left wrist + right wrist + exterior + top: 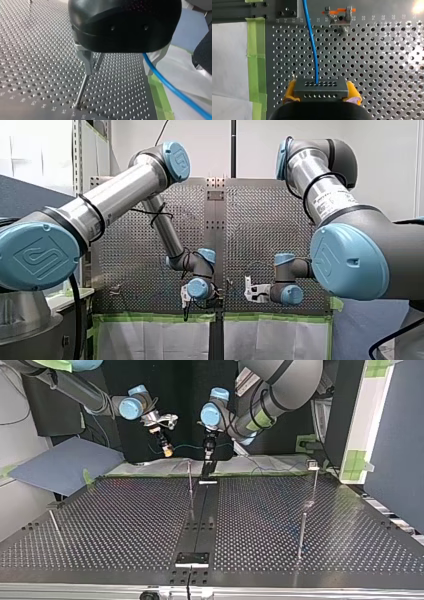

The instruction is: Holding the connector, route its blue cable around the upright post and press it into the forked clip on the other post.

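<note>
The connector (320, 86) is clamped between the yellow pads (290, 91) of the right gripper (322, 93), above the bench (387, 62) near its taped edge. The blue cable (312, 42) leaves the connector's face and runs straight away over the perforated plate. It passes beside a small fitting with an orange part (339, 17) and is not seated in it.

The left gripper (119, 71) is held low over the bench with its metal fingers (86, 61) set wide apart and nothing gripped. A thin upright post (82, 91) stands just beside one finger. The cable comes out from under the gripper body close to the other finger and trails off past the bench edge. It hangs clear of the post, so no turn around the post has been made.

In the top view both grippers are at the far edge of the bench, with the cable showing as a thin line slung between them. One thin post (190, 482) is near the left gripper, and a post with a block on top (314, 480) stands well apart at that view's right. Which post carries the forked clip cannot be told.

Only the grasp of the connector is judged to be done. The routing around the post and the pressing into the clip are both left.
</note>
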